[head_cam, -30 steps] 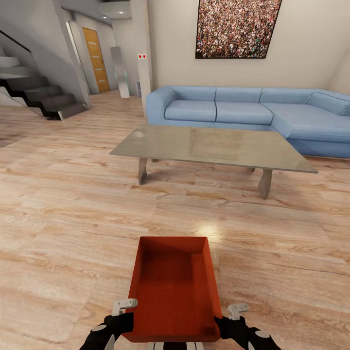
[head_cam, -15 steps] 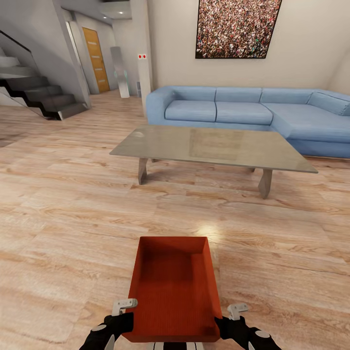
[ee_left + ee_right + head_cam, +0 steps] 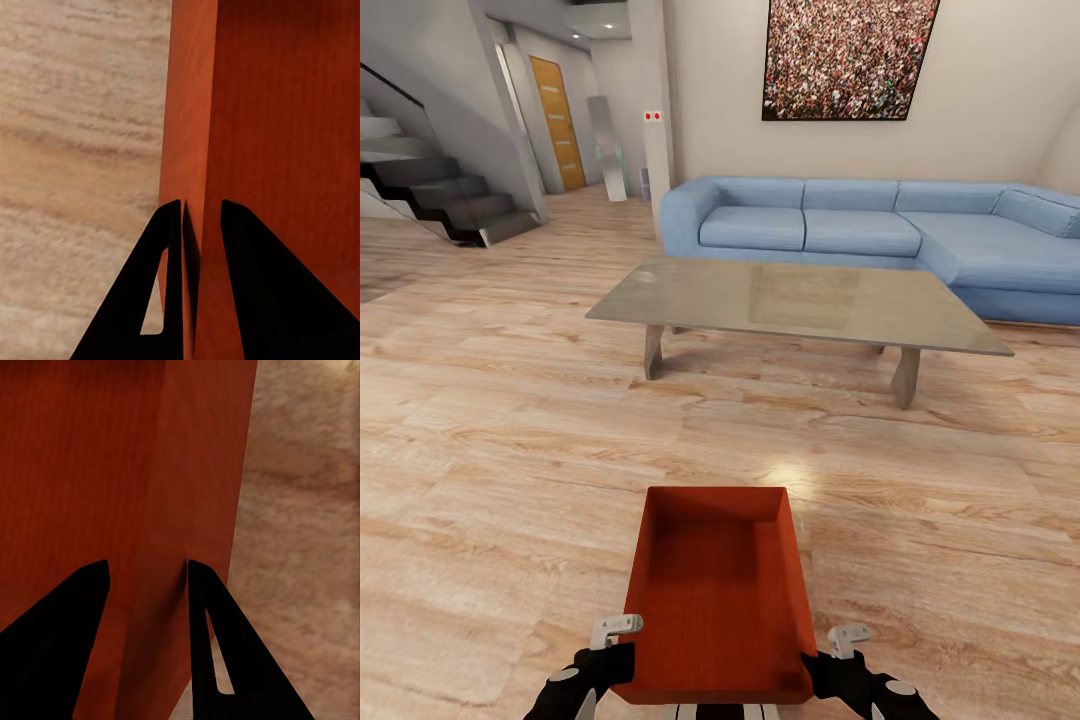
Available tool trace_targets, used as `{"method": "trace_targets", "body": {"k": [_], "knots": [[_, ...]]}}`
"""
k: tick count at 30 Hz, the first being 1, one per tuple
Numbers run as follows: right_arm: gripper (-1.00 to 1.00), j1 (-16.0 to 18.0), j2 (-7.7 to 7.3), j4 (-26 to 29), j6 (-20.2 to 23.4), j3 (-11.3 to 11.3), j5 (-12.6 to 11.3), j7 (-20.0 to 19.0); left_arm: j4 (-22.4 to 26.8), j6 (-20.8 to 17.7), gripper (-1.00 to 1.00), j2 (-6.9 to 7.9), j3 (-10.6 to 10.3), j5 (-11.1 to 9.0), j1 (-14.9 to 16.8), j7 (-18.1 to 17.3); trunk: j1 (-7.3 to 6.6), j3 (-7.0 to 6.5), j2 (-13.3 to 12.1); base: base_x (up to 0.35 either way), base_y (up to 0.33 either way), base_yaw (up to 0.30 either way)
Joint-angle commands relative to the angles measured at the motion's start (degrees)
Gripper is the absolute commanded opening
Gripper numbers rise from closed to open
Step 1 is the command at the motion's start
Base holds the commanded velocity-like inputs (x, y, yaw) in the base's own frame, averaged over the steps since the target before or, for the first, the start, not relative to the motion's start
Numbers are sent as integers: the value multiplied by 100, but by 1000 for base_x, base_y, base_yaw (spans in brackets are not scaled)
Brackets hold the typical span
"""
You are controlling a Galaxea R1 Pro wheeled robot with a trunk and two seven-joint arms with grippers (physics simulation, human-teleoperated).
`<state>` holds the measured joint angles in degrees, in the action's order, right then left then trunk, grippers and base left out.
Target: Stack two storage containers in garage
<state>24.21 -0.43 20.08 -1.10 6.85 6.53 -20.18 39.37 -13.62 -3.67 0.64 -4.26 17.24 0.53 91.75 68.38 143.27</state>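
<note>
The bin [image 3: 717, 595] is held above the wood floor [image 3: 490, 450], before the table [image 3: 800, 300] and sofa [image 3: 880, 235]. Its side walls are clamped by the left gripper [image 3: 201, 217] and right gripper [image 3: 146, 577]. No legible writing is seen. Nothing has changed from the earlier frames.

Ahead of me a grey low table with a glossy rectangular top [image 3: 800, 300] stands near a blue corner sofa [image 3: 880, 235]. Above the sofa I see a large speckled wall picture [image 3: 847, 58]. Off to my left are a dark staircase [image 3: 445, 195] and an orange-brown wooden door [image 3: 558, 122].
</note>
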Motion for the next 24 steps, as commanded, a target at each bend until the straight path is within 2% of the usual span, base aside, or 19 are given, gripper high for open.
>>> {"method": "trace_targets", "body": {"k": [1,9,12,24], "knots": [[-100,-4,69,-30,-13,-46,66,-65,-4,-45,-100,-6,6,-58,-2,13,0,5,1,0,0,0],[-100,-4,69,-30,-13,-43,68,-65,3,-45,-100,-1,13,-82,-2,8,0,5,1,0,0,0],[-100,-4,69,-30,-13,-43,68,-65,1,-45,-100,2,15,-84,-2,8,-7,-61,-3,0,0,0],[-100,-4,69,-30,-13,-43,68,-56,0,-45,-100,-38,15,-84,-2,8,-271,-277,-485,0,0,0]]}}
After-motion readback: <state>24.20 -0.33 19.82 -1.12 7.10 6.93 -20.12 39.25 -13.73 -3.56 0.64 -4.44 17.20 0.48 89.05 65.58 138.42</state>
